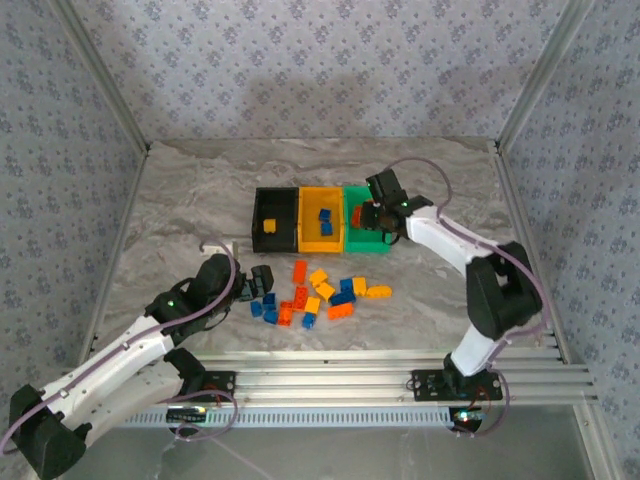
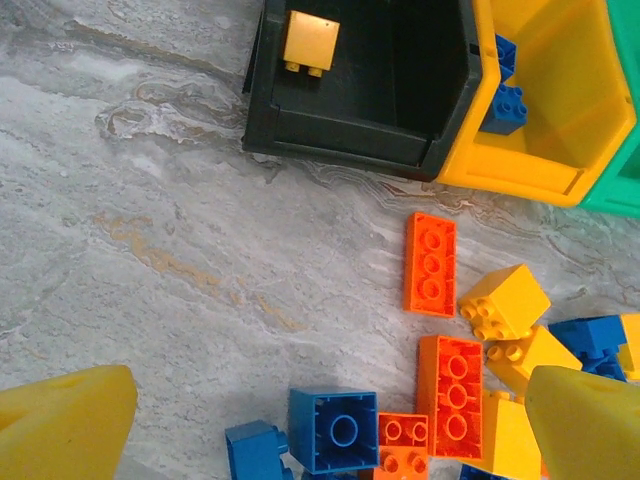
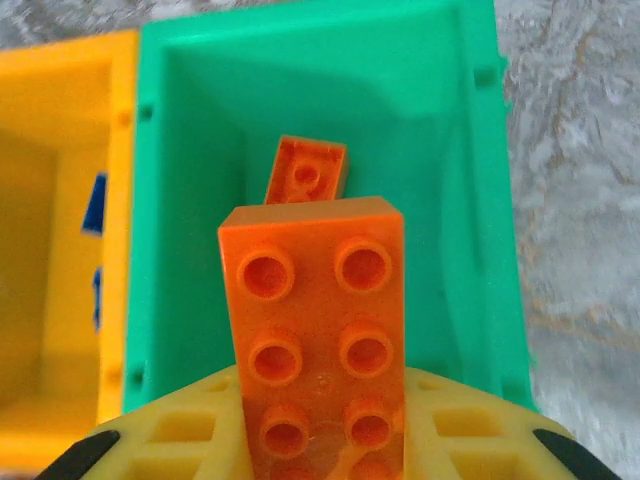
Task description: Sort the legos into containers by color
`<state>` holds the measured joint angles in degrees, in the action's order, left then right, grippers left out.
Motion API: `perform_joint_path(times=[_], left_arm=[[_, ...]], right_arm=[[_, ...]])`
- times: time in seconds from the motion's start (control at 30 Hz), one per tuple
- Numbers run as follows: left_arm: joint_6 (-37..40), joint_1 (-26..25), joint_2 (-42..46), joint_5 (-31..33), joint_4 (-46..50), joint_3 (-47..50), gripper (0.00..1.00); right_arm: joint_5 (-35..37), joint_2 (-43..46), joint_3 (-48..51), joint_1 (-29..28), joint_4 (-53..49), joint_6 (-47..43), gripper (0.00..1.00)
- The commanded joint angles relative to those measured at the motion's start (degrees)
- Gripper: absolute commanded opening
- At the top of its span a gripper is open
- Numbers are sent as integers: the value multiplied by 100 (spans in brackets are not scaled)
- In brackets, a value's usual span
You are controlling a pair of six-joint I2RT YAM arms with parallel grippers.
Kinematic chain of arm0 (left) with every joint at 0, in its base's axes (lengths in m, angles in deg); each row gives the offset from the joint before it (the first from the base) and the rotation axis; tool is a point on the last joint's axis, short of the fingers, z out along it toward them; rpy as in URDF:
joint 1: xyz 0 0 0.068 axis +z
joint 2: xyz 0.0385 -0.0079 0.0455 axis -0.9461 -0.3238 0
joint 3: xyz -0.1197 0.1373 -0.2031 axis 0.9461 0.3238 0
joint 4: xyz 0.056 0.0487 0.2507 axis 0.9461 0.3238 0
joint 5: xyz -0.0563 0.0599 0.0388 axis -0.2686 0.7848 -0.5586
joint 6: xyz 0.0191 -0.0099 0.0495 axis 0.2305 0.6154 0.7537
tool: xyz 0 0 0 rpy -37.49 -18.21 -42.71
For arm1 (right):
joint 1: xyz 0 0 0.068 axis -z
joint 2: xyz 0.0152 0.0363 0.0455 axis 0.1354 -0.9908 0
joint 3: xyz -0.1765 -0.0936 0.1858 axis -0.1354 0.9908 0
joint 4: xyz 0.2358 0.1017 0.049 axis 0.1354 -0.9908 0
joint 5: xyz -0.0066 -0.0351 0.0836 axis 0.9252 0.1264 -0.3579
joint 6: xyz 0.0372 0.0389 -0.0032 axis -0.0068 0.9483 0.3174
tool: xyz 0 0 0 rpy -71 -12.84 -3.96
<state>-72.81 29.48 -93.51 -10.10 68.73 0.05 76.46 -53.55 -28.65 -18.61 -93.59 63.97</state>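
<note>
Three containers stand in a row: black [image 1: 275, 222], yellow-orange [image 1: 322, 240] and green [image 1: 370, 247]. My right gripper [image 1: 368, 214] hangs over the green bin [image 3: 200, 120], shut on a long red-orange lego [image 3: 320, 310] that points down into it. Another red-orange brick [image 3: 306, 170] lies on that bin's floor. Loose blue, yellow and red-orange legos [image 1: 320, 295] are scattered in front of the bins. My left gripper [image 2: 330, 430] is open at the pile's left edge, well above an upturned blue brick [image 2: 335, 428].
A yellow brick [image 2: 310, 42] lies in the black bin [image 2: 350, 135]. Blue bricks [image 2: 507, 100] lie in the yellow-orange bin [image 2: 560, 90]. Bare marble table [image 1: 190, 210] stretches to the left. Patterned walls close in the table's back and sides.
</note>
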Motion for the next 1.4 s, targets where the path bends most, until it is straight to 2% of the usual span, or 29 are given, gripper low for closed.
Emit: perform_joint_path(times=[0.0, 0.2, 0.33, 0.4, 0.57, 0.63, 0.87, 1.1, 1.17, 1.27, 1.37], left_arm=[[-44, 27, 76, -15, 284, 35, 99], [-34, 25, -112, 5, 548, 8, 97], [81, 12, -495, -248, 390, -26, 88], [147, -37, -725, -304, 311, -74, 85], [257, -397, -1423, -69, 221, -273, 84], [271, -504, -1707, 14, 170, -309, 80], [331, -593, -2517, 3, -303, -367, 73], [425, -655, -3122, 139, -306, -528, 60], [412, -663, -3200, 116, -299, -506, 53], [348, -683, -3132, 111, -278, -473, 41], [316, -706, -2924, 145, -192, -505, 36]], right_arm=[[126, -450, -525, 31, -119, 161, 30], [190, -834, -936, 104, -81, 291, 45], [153, -669, -885, 80, 41, 278, 61], [191, -449, -733, 38, 96, 260, 65], [205, 423, 176, -124, 590, 345, 67], [143, 722, 642, -182, 790, 389, 67], [303, 1576, 1340, -484, 959, 357, 68], [434, 2272, 1766, -521, 972, 456, 68], [485, 2412, 1849, -508, 948, 466, 68], [542, 2573, 1946, -499, 903, 483, 69], [600, 2718, 2029, -491, 868, 518, 69]])
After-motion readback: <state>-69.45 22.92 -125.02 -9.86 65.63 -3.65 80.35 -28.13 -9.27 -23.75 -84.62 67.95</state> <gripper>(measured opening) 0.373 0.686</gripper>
